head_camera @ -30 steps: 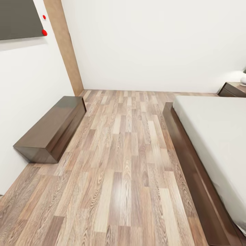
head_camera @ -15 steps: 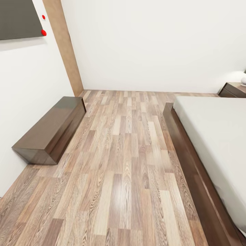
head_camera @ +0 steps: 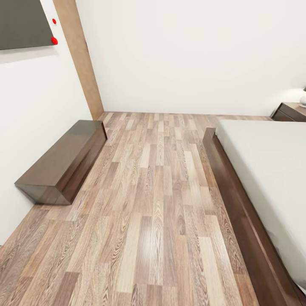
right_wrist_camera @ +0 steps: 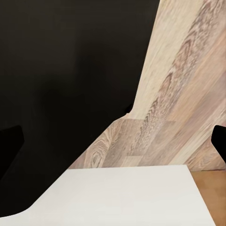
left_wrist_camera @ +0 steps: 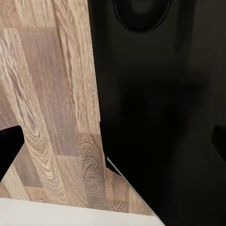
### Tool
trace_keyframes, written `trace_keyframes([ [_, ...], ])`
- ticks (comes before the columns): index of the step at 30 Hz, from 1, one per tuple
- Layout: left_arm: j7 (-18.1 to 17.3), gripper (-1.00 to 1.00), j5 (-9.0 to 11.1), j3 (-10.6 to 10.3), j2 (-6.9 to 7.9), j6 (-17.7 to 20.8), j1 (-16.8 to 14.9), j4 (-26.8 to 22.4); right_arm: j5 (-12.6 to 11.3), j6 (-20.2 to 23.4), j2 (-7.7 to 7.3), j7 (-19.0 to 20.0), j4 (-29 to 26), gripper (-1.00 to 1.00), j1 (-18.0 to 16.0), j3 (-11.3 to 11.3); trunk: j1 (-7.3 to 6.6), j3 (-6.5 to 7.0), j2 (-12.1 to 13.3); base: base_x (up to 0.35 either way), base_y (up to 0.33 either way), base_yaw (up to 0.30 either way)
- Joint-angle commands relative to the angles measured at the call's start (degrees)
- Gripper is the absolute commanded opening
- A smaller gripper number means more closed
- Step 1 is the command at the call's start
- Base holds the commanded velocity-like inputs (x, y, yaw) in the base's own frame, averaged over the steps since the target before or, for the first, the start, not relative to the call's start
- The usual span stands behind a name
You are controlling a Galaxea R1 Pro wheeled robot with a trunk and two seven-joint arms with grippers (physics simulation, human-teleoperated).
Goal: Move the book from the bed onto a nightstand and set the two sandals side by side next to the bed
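Left hand (left_wrist_camera: 113, 141): its two dark fingertips sit at opposite edges of the left wrist view, spread wide with nothing between them; beyond lie the wood-plank floor (left_wrist_camera: 52, 94) and a black part of the robot's body (left_wrist_camera: 160, 103). Right hand (right_wrist_camera: 113, 139): fingertips likewise far apart and empty, pointing down at floor planks, a black body part and a white surface (right_wrist_camera: 127, 197).

Compared with half a second ago the head view is unchanged; against one second ago the whole picture has shifted very slightly, a move of the camera and not of the furniture.

Head view, left to right: a dark grey wall panel (head_camera: 21, 23) with red dots beside it; a brown wooden door frame (head_camera: 80, 59); a long low dark brown cabinet (head_camera: 63, 159) against the left wall; open floor; the bed (head_camera: 231, 187), dark frame and off-white mattress, along the right side; the nightstand (head_camera: 291, 111) in the far right corner beyond the bed, with a white object (head_camera: 302, 100) on top, cut off by the edge.
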Motion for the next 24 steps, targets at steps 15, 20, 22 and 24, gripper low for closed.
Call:
trace_keyframes([
  [15, 0.19, 1.0, 0.06, -0.49, 0.03, -0.28, -0.02, -0.02, 0.03, 0.65, -1.08, -0.27, 0.39, 1.0, 0.01, 0.41, 0.0, -0.04, -0.02, 0.002, 0.0, 0.0],
  [20, 0.16, 1.0, 0.01, -0.51, 0.04, -0.33, -0.02, -0.02, -0.01, 0.68, -1.91, -0.29, 0.99, 1.0, 0.01, 0.43, 0.0, -0.04, -0.02, 0.051, 0.0, 0.0],
  [22, 0.14, 1.0, -0.01, -0.53, 0.06, -0.35, -0.02, -0.02, -0.02, 0.69, -2.26, -0.3, 1.25, 1.0, 0.01, 0.44, 0.0, -0.04, -0.02, 0.099, 0.0, 0.0],
  [24, 0.14, 1.0, -0.01, -0.54, 0.07, -0.34, -0.02, -0.01, -0.03, 0.7, -2.38, -0.3, 1.36, 1.0, 0.01, 0.45, 0.0, -0.04, -0.02, 0.125, 0.0, 0.0],
])
